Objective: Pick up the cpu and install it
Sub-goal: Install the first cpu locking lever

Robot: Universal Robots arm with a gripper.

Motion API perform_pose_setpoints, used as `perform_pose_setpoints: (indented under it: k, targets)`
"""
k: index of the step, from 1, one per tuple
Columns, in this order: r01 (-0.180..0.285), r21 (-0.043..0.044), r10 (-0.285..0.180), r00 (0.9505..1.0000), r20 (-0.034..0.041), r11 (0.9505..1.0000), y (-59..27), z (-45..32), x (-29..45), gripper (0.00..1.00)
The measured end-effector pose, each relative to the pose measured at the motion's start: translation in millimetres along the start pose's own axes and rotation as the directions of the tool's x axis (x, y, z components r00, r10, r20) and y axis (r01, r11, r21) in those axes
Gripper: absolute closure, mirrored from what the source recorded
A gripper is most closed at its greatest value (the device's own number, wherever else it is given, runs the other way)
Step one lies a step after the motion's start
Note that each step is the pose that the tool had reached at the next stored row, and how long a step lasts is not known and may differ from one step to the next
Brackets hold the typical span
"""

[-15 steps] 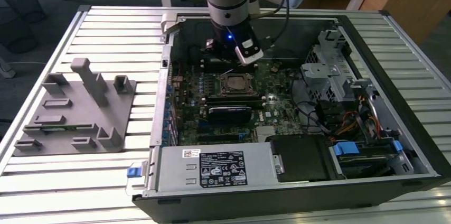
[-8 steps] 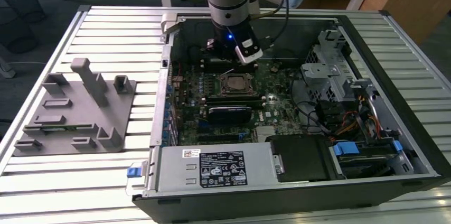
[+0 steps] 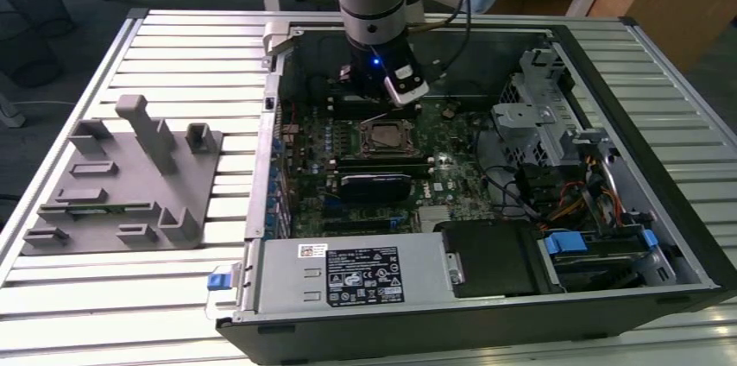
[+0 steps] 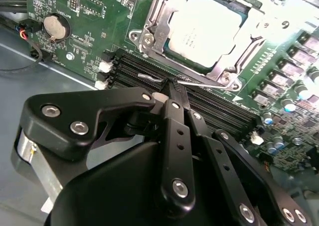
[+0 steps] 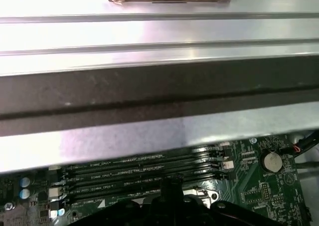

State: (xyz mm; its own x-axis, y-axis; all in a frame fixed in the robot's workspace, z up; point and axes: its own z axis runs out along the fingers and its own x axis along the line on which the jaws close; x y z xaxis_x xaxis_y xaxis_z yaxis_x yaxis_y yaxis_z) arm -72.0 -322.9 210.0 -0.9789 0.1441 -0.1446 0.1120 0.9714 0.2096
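Note:
The cpu (image 4: 205, 32), a silvery-white square, lies seated in the motherboard socket inside the open computer case, with the metal socket frame (image 4: 152, 24) around it. In the exterior view the cpu (image 3: 381, 137) sits at the board's middle, just in front of my gripper (image 3: 368, 107). My gripper (image 4: 174, 86) is shut with nothing between its fingers. Its tip rests at the thin wire lever (image 4: 149, 78) beside the socket, over the memory slots (image 4: 219, 106). In the first wrist view the gripper (image 5: 169, 183) points down at those slots (image 5: 144, 168).
The case wall (image 5: 149, 86) rises close behind the gripper. A coin battery (image 4: 55, 26) sits near the slots. A drive cage (image 3: 541, 116) and cables fill the exterior view's right; the power supply (image 3: 345, 275) lies at the front. A grey fixture (image 3: 127, 176) stands on the table (image 3: 185, 47).

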Motion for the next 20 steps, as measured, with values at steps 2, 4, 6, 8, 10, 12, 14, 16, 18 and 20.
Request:
perform_pose_setpoints:
  k: [2, 4, 6, 8, 10, 12, 14, 16, 18, 20]
  targets:
    - [-0.002, -0.0003, 0.002, 1.0, 0.0057, 1.0, 0.0, 1.7, 0.2, 0.89]
    - [-0.005, -0.0005, 0.005, 0.9999, 0.0118, 1.0, -0.2, 3.2, 0.3, 0.89]
    - [-0.01, -0.0003, 0.01, 0.9998, 0.0171, 1.0, -0.5, 4.5, 0.3, 0.89]
    - [-0.015, 0.0006, 0.015, 0.9996, 0.0225, 0.9999, -0.6, 5.5, 0.3, 0.89]
    - [-0.027, 0.005, 0.027, 0.9992, 0.0277, 0.9996, -0.8, 6.3, 0.4, 0.89]
    - [-0.05, 0.0091, 0.05, 0.9982, 0.034, 0.9987, -1.0, 7.4, 0.5, 0.89]
    - [-0.07, 0.0119, 0.07, 0.9968, 0.039, 0.9974, -1.0, 8.6, 0.8, 0.89]
    - [-0.087, 0.0142, 0.086, 0.9954, 0.0428, 0.9961, -0.6, 9.8, 1.3, 0.89]
    - [-0.102, 0.016, 0.101, 0.9938, 0.0463, 0.9947, -0.1, 11.0, 1.9, 0.89]
    - [-0.114, 0.0174, 0.113, 0.9923, 0.0493, 0.9933, 0.4, 12.0, 2.6, 0.89]
